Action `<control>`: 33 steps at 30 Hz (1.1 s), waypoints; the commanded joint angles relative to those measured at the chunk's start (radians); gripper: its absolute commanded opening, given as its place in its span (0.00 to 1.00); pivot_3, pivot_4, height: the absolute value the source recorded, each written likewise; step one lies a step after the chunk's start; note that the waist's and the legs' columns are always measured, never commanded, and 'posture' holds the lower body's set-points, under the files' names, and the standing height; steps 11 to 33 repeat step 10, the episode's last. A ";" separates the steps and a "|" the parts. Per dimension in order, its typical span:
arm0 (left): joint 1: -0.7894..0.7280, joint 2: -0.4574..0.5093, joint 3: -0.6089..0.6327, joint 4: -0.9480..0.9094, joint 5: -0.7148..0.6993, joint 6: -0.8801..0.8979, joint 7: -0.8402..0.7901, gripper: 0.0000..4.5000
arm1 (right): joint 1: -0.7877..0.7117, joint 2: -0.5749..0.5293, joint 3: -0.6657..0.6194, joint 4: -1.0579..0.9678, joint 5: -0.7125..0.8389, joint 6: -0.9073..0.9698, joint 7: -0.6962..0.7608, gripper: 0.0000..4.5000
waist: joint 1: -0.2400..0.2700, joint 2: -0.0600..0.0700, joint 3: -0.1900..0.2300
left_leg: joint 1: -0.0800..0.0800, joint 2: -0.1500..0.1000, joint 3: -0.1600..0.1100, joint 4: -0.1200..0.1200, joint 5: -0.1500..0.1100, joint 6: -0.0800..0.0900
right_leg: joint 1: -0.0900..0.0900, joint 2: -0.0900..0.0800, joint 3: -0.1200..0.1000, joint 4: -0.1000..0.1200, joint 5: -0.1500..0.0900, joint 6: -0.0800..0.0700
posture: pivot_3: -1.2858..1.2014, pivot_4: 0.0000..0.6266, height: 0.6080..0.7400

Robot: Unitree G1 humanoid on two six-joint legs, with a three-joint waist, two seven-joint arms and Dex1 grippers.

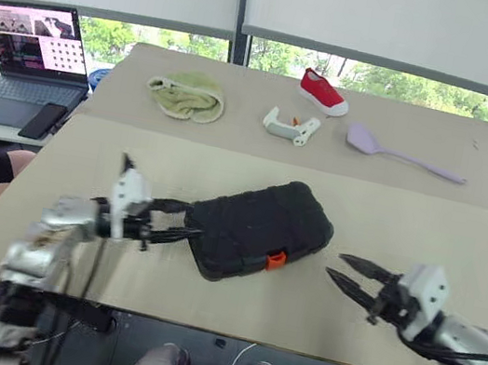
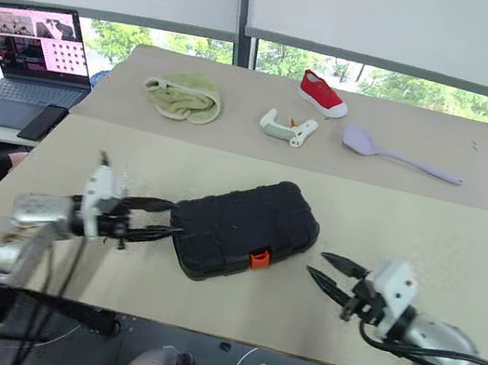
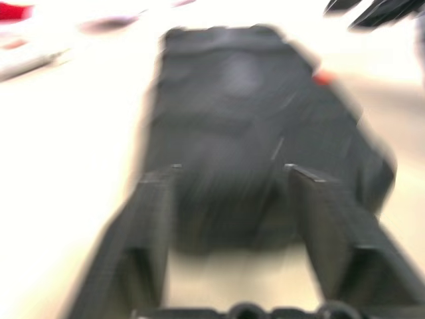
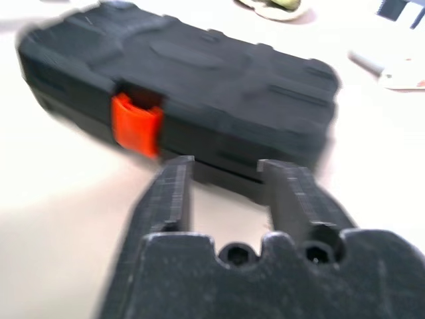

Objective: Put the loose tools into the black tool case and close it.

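- The case (image 1: pixel 259 231) lies shut on the near desk (image 1: pixel 423 238), set at a slant, its orange latch (image 1: pixel 275 261) on the edge nearest the robot.
- The left gripper (image 1: pixel 182 222) sits at the case's left end, its jaws parted with the tips just beside the shell; whether they touch it I cannot tell. It holds nothing.
- The right gripper (image 1: pixel 348 278) hangs apart from the case on its right side, jaws parted and empty.
- The head views take in the far desk: a green cloth (image 1: pixel 186 98), a white gadget (image 1: pixel 290 127), a red shoe (image 1: pixel 322 92) and a lilac spatula (image 1: pixel 400 153). A laptop (image 1: pixel 27 59) stands off to the left with a phone (image 1: pixel 43 120) beside it.
- The left wrist view looks along the case's lid from its end, between two spread fingers (image 3: pixel 149 232).
- The right wrist view gives the latch close up, seated over the seam of the closed shell.
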 commanded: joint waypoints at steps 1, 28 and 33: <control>0.081 0.040 0.097 0.048 0.040 -0.108 0.041 0.95 | 0.004 -0.059 -0.072 0.128 -0.029 -0.152 0.101 0.79 | 0.007 0.000 0.002 | 0.000 -0.001 0.000 0.000 -0.001 0.001 | 0.000 -0.001 0.000 -0.001 0.000 0.000 | 0.52 0.24 0.97; 0.121 0.043 0.138 0.131 0.078 -0.221 0.147 1.00 | -0.055 -0.113 -0.099 0.355 -0.051 -0.290 0.158 0.99 | 0.018 -0.002 0.007 | -0.002 -0.003 0.001 0.000 -0.002 0.002 | 0.000 -0.009 0.000 -0.003 0.000 -0.001 | 0.52 0.24 0.97; 0.121 0.043 0.138 0.131 0.078 -0.221 0.147 1.00 | -0.055 -0.113 -0.099 0.355 -0.051 -0.290 0.158 0.99 | 0.018 -0.002 0.007 | -0.002 -0.003 0.001 0.000 -0.002 0.002 | 0.000 -0.009 0.000 -0.003 0.000 -0.001 | 0.52 0.24 0.97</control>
